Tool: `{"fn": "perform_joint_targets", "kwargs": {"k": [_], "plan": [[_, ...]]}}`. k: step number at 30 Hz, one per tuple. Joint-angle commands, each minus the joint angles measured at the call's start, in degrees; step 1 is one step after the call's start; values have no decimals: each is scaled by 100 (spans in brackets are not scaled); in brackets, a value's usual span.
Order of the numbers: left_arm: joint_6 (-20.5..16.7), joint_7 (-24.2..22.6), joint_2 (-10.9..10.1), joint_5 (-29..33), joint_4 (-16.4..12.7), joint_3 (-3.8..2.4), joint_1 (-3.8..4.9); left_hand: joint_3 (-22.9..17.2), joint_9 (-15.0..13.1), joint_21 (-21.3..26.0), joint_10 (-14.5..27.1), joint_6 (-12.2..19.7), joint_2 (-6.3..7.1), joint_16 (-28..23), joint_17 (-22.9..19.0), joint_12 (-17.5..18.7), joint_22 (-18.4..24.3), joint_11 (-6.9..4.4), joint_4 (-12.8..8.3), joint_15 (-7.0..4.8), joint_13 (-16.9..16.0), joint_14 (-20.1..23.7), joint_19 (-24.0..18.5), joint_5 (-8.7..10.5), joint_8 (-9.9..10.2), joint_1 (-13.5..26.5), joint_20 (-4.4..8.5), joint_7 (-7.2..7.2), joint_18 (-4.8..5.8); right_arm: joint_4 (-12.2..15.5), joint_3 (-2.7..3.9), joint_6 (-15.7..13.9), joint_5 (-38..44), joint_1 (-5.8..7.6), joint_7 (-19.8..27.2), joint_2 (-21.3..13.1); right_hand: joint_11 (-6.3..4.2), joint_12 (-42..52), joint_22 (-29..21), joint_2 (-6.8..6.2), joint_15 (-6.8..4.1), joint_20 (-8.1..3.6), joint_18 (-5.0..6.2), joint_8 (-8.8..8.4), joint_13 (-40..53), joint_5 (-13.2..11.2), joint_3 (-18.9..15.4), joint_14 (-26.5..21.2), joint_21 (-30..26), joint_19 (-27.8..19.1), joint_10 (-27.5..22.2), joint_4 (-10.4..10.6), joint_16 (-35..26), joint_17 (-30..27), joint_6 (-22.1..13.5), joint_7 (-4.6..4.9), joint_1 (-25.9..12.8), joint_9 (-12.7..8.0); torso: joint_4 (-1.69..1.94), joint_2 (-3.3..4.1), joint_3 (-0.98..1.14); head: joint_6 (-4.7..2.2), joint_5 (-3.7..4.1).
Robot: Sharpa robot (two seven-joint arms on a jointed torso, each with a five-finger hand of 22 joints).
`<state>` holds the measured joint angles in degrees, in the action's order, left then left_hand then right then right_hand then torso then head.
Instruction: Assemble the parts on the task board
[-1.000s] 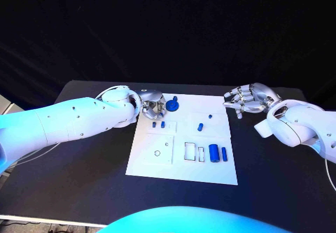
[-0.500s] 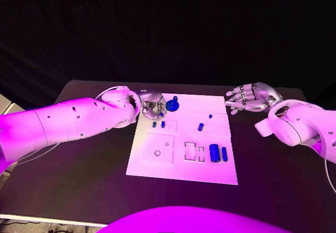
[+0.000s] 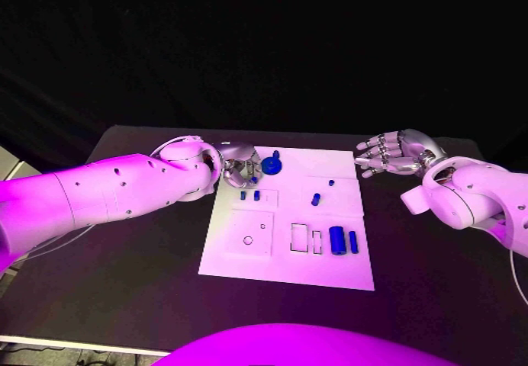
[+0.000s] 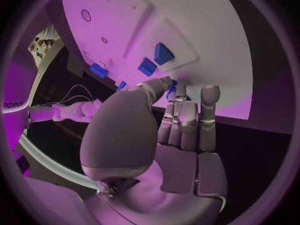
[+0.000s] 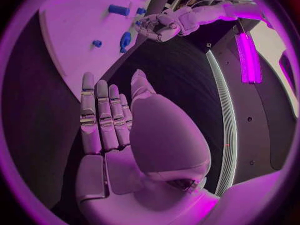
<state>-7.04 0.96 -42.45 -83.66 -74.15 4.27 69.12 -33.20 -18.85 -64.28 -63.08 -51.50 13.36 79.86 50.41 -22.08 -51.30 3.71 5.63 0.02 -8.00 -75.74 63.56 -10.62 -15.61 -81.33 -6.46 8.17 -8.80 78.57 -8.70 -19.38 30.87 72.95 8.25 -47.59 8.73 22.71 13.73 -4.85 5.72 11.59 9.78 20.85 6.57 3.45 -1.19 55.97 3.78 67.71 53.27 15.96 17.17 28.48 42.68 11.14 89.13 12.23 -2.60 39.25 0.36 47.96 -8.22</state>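
The white task board (image 3: pixel 288 263) lies mid-table. My left hand (image 3: pixel 240 168) sits at its far left corner, where the thumb and a finger pinch a small blue peg. In the left wrist view a bit of that blue part (image 4: pixel 172 83) shows between the tips of my left hand (image 4: pixel 169 130). Two small blue pegs (image 3: pixel 249 195) stand just in front of that hand. A blue peg (image 3: pixel 315 200) and two blue cylinders (image 3: pixel 342 241) are further right. My right hand (image 3: pixel 396 152) hovers off the board's far right corner, fingers apart, holding nothing.
Black table (image 3: pixel 132 252) surrounds the board on all sides. White outlined slots (image 3: pixel 299 237) and a small ring (image 3: pixel 248 240) mark the board's near half. The right wrist view shows my right hand (image 5: pixel 125 130) over bare table beside the board's edge (image 5: pixel 81 20).
My right hand has drifted slightly away from the board and its fingers have straightened a little. The left hand and its small blue peg have barely moved.
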Motion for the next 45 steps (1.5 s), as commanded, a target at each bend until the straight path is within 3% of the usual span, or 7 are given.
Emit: {"fn": "perform_joint_targets", "kwargs": {"k": [1, 7, 26, 33, 40, 42, 45], "plan": [[-51, -60, -2, 106, 0, -2, -2, -6, 10, 39, -14, 59, 60, -34, 2, 27, 5, 29, 30, 16, -10, 33, -31, -6, 32, 17, 2, -4, 11, -4, 0, 36, -43, -11, 103, 8, 34, -39, -64, -5, 50, 22, 64, 25, -45, -2, -42, -11, -18, -82, 33, -6, -98, -37, -71, 127, 35, -14, -3, 1, -1, 11, -6], [-59, -41, -15, 137, 9, -3, -2, 15, 41, 31, -19, 262, 90, -1, 113, 2, -16, 22, 40, 11, -97, -3, 4, -3, 180, 19, 6, -7, 16, -29, 0, 9, -43, -20, 94, 12, 121, -87, -538, -11, 212, 210, 61, 28, -250, -2, -65, -268, -30, -746, -1, -7, -595, -303, -114, 195, 18, -43, -7, 1, 0, 14, -11], [84, -24, -209, 161, -87, -32, -1, 225, 57, 149, 143, 553, 193, -27, 64, -16, 109, 43, 149, 31, -259, 59, -69, -5, 370, 118, -4, -124, -1, -120, 0, -30, 196, -35, 74, 11, 116, -452, -877, -4, 207, 264, 88, 73, -302, 1, -32, 61, 9, -1063, -21, -38, -778, -596, -57, 98, 64, -51, -10, -1, -2, 33, -3], [159, -63, -437, 419, -209, -105, 2, 830, 78, 407, 513, 805, 124, -117, -214, -18, 387, 149, 352, 124, -416, 272, -266, -24, 513, 10, -82, -216, -51, -251, 1, -45, 959, -35, 93, 39, -38, -877, -919, -8, -23, 8, 90, 6, -297, 0, 71, 845, 244, -297, 432, -115, -696, -761, 303, -54, 313, -72, -1, -5, 3, 15, -3], [-159, -338, -717, 1799, -227, -237, 32, 749, 32, 934, 800, 575, -68, -518, -1212, 19, 1012, 257, 431, 211, -411, 852, -753, -43, 376, -378, -141, 19, -177, -377, 3, -48, 2311, -28, -49, 167, -385, -1281, -415, -180, -583, -707, 59, -169, -291, 11, 485, 2660, 1315, 1277, 1294, -100, 230, -232, 845, -241, 722, -135, -17, -1, 14, -58, 22], [-172, -544, -811, 2503, -242, -272, 46, 597, 12, 923, 664, 437, -92, -473, -1103, -192, 1003, 206, 395, 172, -500, 800, -755, -37, 288, -462, -108, 150, -182, -403, 3, -29, 2722, -24, -135, 233, -430, -1536, -58, -309, -636, -799, 15, -323, -281, 11, 740, 2973, 1831, 1505, 1548, 64, 1104, 409, 1019, -279, 697, -181, -25, 5, 12, -75, 40], [-131, -852, -935, 3568, -290, -300, 61, 490, -10, 921, 703, 280, -94, -553, -1311, -353, 998, 228, 369, 185, -580, 910, -765, -33, 182, -472, -89, 184, -178, -413, 4, -11, 3230, -17, -290, 334, -449, -1827, 2202, -491, -651, -841, -249, -521, -260, 9, 1254, 2793, 3963, 1586, 1794, 55, 2559, 1492, 1195, -317, 501, -206, -37, 12, 17, -118, 72]]}}
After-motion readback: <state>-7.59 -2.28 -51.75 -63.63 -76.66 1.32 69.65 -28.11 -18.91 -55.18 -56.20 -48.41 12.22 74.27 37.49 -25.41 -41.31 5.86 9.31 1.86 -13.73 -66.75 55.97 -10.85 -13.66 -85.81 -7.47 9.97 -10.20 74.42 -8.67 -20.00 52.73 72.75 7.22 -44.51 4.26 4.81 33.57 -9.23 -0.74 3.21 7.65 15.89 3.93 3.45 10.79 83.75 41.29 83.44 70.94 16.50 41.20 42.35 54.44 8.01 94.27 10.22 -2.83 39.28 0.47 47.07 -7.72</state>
